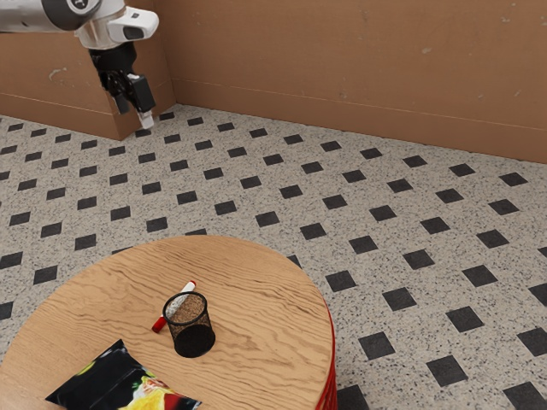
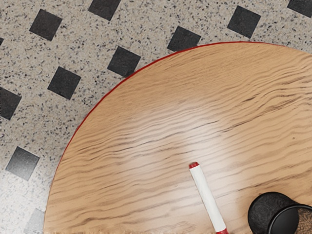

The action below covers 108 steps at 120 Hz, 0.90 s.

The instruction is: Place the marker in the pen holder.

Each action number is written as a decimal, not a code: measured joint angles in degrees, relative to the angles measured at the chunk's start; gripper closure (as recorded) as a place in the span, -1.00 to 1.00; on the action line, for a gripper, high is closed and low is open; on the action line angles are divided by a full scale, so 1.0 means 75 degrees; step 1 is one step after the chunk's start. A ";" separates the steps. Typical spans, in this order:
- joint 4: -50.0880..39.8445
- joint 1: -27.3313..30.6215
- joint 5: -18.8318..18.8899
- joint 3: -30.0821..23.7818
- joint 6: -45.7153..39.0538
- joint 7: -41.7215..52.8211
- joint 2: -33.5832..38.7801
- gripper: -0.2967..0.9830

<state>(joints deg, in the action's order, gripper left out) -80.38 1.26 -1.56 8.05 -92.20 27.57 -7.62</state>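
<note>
Wrist view: white cylindrical marker w/ red ends [image 2: 207, 197] lies flat on the round wood-grain table [image 2: 122, 146], just beside but apart from the black mesh pen holder [image 2: 265, 207]. Ext. view: holder's upright; taking it as clock centre, marker's at approx. 10-11 o'clock, long axis running 1 to 7; black snack bag w/ bright print [image 1: 120, 380] sits at 7-8. Black two-finger gripper [image 1: 134, 118] hangs high & well off at 11, fingers apart, looks wide open, nothing btwn them. Step in hand, I'd judge: reach & grasp. Best to come down over mid-barrel, fingers astride, closing square to the long axis; watch the finger on the holder side, as room's tight & a nudge could tip it. Then lift straight, clear the rim, turn marker upright, centre it over the mouth, lower & release ASAP.
</note>
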 joint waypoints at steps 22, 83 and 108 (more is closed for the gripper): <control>0.0071 0.0015 -0.0012 -0.0017 0.0139 -0.0266 -0.0044 -0.51; 0.0296 -0.0010 -0.0566 -0.0075 -0.0665 -0.0755 -0.2840 -0.51; -0.1636 -0.0297 -0.0195 0.0222 -0.1262 -0.0981 -0.2333 -0.51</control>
<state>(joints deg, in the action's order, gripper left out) -92.65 -0.96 -3.02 9.72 -101.66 20.22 -25.12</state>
